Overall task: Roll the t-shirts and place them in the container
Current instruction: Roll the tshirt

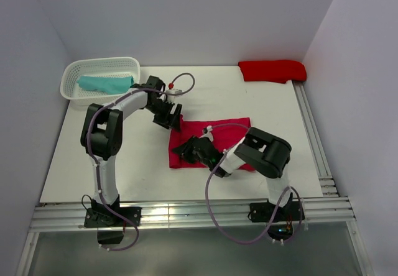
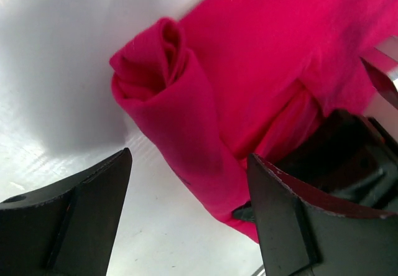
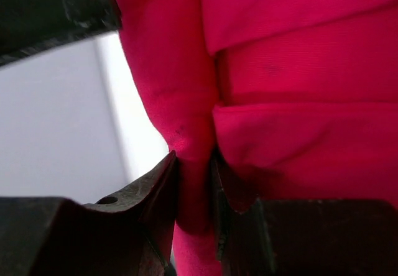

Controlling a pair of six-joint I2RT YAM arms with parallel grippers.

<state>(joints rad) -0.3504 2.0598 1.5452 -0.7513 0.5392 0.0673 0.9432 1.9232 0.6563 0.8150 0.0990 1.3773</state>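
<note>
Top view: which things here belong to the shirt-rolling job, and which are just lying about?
Job:
- crimson shirt, partly rolled
- scarlet shirt
- teal shirt

Lying about:
- basket, holding the teal shirt

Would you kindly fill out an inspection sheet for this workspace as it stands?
Surface: white table, no spills seen.
Job's things: crimson t-shirt mid-table, left edge partly rolled; scarlet t-shirt bundled at far right corner; teal t-shirt in the basket.
Clutter: white lattice basket, far left corner.
Grippers: left gripper open over the rolled end; right gripper shut on the crimson t-shirt.
Cables: purple cables loop off both arms.
Surroundings: plain white walls; metal rails along near and right edges.
</note>
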